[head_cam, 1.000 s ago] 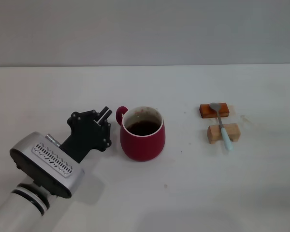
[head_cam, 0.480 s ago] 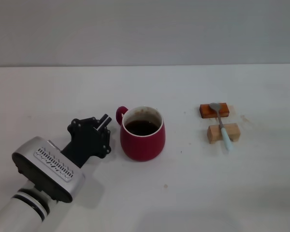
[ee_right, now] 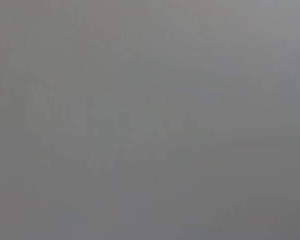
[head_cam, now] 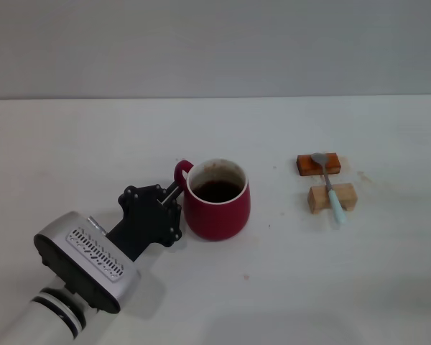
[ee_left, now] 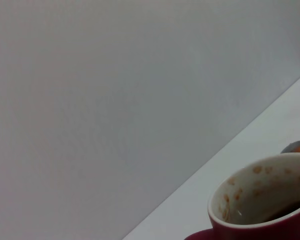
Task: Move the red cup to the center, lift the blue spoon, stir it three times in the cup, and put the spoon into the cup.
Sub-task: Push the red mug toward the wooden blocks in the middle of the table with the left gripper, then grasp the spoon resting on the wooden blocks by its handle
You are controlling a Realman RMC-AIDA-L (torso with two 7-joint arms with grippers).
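Note:
The red cup (head_cam: 217,212) stands near the middle of the white table, dark liquid inside, its loop handle turned toward my left arm. My left gripper (head_cam: 174,191) is pressed up against that handle from the left. The left wrist view shows the red cup (ee_left: 262,200) close up, with its speckled whitish inner wall. Off to the right lies the blue spoon (head_cam: 330,188), its grey bowl on an orange block (head_cam: 318,164) and its pale handle across a tan block (head_cam: 332,197). My right gripper is out of view.
The white table (head_cam: 309,273) runs back to a grey wall. The two wooden blocks under the spoon sit about a cup's width to the right of the cup. The right wrist view is plain grey.
My left arm has swung to the right until its gripper met the cup's handle. The cup has shifted slightly to the right. The spoon has not moved.

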